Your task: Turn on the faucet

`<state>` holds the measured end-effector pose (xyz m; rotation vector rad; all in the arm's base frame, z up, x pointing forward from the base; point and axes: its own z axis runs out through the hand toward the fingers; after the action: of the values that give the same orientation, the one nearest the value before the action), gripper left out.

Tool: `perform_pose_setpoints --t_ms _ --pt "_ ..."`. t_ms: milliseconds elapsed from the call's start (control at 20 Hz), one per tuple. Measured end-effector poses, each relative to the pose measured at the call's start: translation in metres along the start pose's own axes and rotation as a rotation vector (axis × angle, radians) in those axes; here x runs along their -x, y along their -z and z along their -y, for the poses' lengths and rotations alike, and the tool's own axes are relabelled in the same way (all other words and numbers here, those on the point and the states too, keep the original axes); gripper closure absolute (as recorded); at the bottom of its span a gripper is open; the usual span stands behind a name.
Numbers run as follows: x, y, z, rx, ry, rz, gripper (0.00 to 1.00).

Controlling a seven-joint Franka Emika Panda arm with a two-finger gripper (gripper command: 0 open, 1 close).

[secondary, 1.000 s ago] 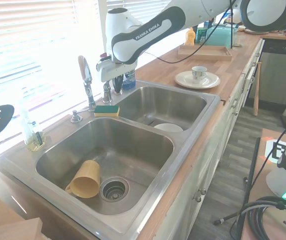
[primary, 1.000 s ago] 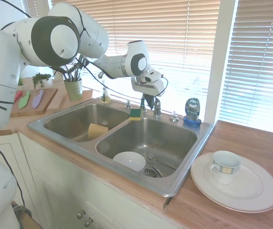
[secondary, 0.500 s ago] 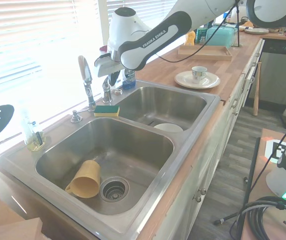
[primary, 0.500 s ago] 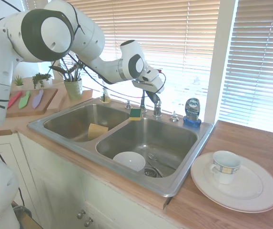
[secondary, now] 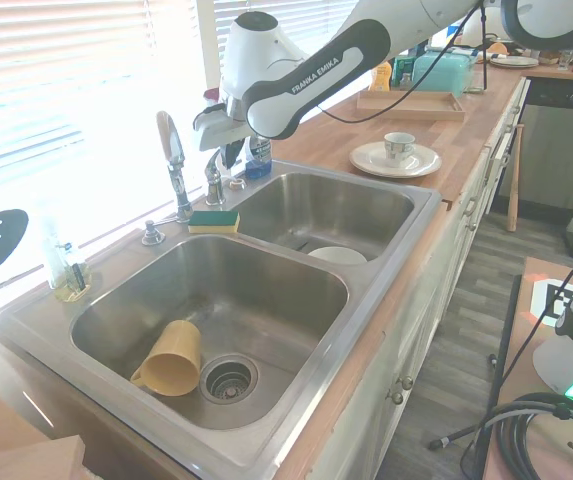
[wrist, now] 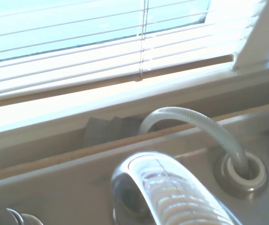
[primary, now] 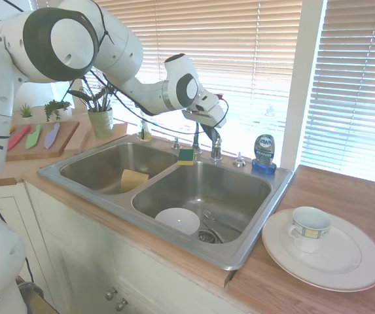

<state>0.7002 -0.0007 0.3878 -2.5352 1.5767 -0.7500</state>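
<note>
hand [secondary: 228, 152] poised just above faucet [secondary: 171, 160] lever [secondary: 213, 178], gripper closed; next, lever needs pushing; no water seen.

— Where does the white, jointed Franka arm [primary: 135, 91] sit?
— It stretches out level from its big shoulder joints, wrist bent so the tip points downward.
— And the dark two-finger gripper [primary: 208, 131] [secondary: 228, 152]?
— It hangs below the white wrist housing; its fingers are closed.
</note>
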Motion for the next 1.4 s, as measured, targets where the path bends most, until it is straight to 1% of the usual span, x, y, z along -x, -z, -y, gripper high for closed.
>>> perform_pose_setpoints --t_ms 150,200,300,350,450,500,700,950,1100,1250,1400 --pt "0.003 -0.016 -0.019 0.072 -0.011 0.031 1.0" --pt "0.004 -0.022 -0.027 0.104 -0.015 0.054 1.0" --pt "0.009 -0.03 -0.044 0.171 -0.014 0.119 1.0" --pt "0.01 -0.03 -0.051 0.189 -0.013 0.152 1.0" --pt "0.013 -0.022 -0.067 0.225 -0.01 0.208 1.0" --pt "0.014 -0.016 -0.076 0.243 -0.011 0.222 1.0" --pt "0.022 0.014 -0.115 0.288 0.006 0.265 1.0" --pt "0.038 0.046 -0.179 0.319 0.008 0.299 1.0" --pt "0.049 0.063 -0.212 0.322 0.012 0.312 1.0" --pt "0.063 0.076 -0.234 0.316 0.022 0.319 1.0" --pt "0.076 0.087 -0.245 0.308 0.033 0.322 1.0"
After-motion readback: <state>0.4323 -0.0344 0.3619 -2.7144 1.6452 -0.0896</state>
